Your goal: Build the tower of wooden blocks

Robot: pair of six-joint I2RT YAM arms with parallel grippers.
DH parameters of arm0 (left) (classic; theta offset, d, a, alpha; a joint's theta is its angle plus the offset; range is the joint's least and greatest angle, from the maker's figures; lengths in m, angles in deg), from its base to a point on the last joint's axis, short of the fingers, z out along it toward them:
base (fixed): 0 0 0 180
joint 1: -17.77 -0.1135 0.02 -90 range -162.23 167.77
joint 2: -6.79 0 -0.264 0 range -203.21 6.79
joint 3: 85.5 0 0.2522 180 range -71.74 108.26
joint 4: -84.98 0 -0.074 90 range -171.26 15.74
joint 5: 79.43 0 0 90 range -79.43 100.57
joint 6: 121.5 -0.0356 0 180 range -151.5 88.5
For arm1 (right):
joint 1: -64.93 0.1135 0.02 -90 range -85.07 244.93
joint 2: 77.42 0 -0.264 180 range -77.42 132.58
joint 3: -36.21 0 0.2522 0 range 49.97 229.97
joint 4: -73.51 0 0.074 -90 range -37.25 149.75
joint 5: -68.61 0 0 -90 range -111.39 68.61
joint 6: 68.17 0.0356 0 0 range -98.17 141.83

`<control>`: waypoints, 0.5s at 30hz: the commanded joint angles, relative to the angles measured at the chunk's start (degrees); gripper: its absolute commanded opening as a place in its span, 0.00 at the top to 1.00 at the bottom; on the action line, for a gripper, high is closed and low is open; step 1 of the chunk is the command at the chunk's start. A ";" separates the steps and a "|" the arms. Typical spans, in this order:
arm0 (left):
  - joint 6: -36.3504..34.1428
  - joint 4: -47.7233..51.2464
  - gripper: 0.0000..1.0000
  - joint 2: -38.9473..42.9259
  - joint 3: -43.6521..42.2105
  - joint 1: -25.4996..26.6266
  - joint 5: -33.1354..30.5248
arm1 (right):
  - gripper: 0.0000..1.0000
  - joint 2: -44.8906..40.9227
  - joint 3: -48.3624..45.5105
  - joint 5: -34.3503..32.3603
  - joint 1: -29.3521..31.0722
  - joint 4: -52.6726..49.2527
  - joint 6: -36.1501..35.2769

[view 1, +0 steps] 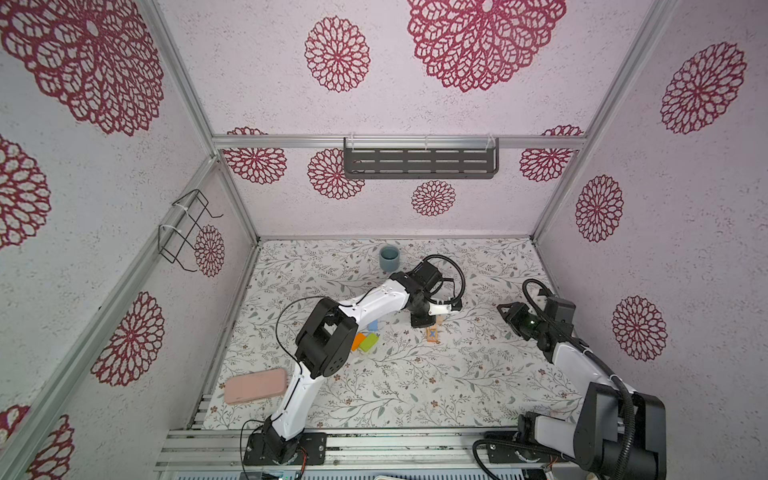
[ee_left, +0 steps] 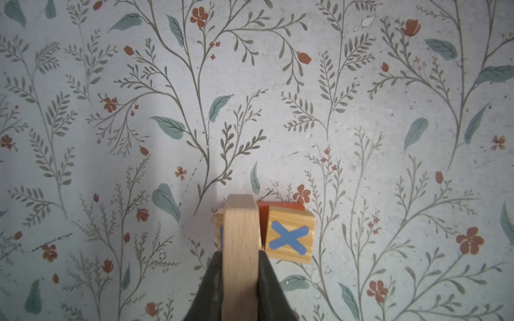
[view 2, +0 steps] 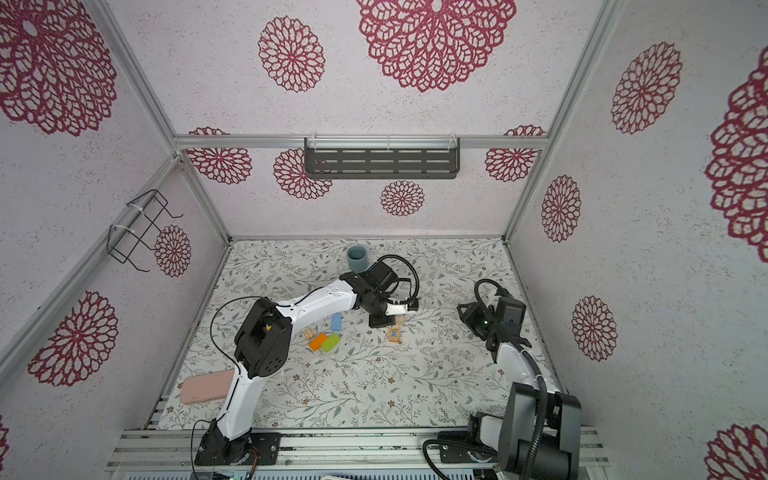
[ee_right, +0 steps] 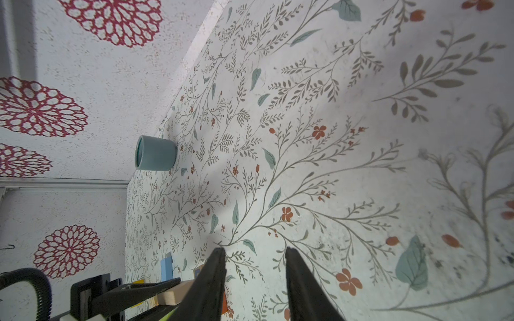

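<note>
plain tan wood rectangular block [ee_left: 240,222] held edge-up between the left fingers [ee_left: 268,283], clamped tight on its two broad faces; in a top view it sits at the tip of the left arm, about the middle of the floral-patterned desk [view 1: 415,386]

right below it in the left wrist view: pale letter-printed wood cube with a blue X [ee_left: 290,240] in clear sight, second pale cube [ee_left: 219,230] next to it, mostly hidden behind the tan block. tan block lines up over the seam between the two; touching them or just above, cannot tell. red-orange block [ee_left: 281,206] shows along the cubes' far edge, under or beside them, cannot tell

left of the cubes in a top view, near but apart: blue rectangular block [view 2: 336,321], then orange block [view 2: 318,341] and green block [view 2: 331,343] lying touching side by side, small pale tan block [view 2: 308,333] just beside the orange one, close to the left arm's elbow

right fingers [ee_right: 212,278] narrowly parted, nothing between them, over bare desk well to the right of the cubes

grey-blue cup [view 1: 389,258] upright near the desk's back edge, beyond the left wrist. pink rounded flat case [view 1: 255,386] lies flat at front left, just beside the left arm's lower link
</note>
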 commanded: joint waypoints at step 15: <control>-0.67 -0.57 0.84 -2.40 2.45 -0.61 1.10 | 0.61 -0.04 0.01 0.78 0.00 1.62 0.04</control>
